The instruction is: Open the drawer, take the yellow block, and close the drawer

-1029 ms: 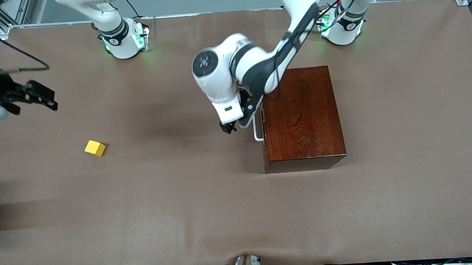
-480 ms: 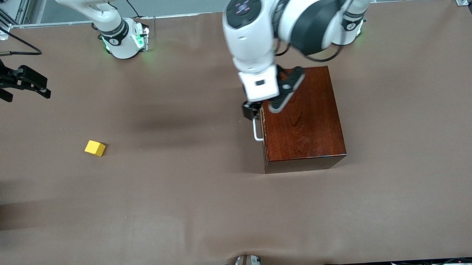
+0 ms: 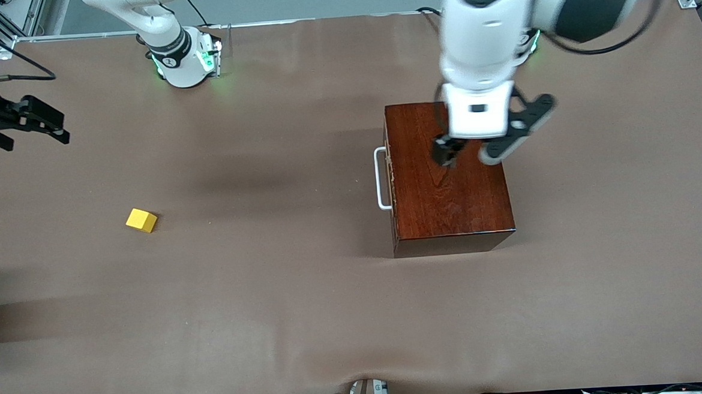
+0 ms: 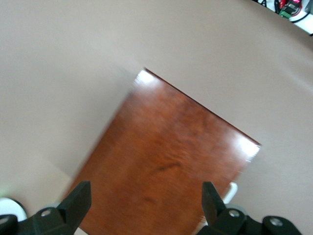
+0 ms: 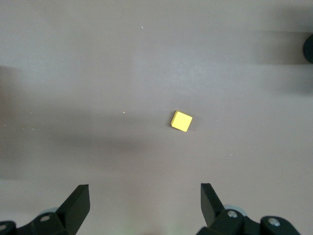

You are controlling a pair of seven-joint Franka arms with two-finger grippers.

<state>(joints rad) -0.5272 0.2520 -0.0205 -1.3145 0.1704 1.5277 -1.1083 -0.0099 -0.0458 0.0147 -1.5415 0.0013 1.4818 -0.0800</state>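
The drawer (image 3: 390, 180) was shut and the block (image 3: 141, 220) lay on the table (image 3: 272, 297), well apart. Left gripper (image 3: 448, 154) hung open and empty over the box (image 3: 450, 192); right gripper (image 3: 25, 121), open and empty, waited. Risk: the left arm's sweep might nudge the box.

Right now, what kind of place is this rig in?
Likely a robotics lab bench: two arms bolted along a table under a brown cover, aluminium framing at its corners, cables along its edge. Only test props: a wooden box with drawer and yellow block.
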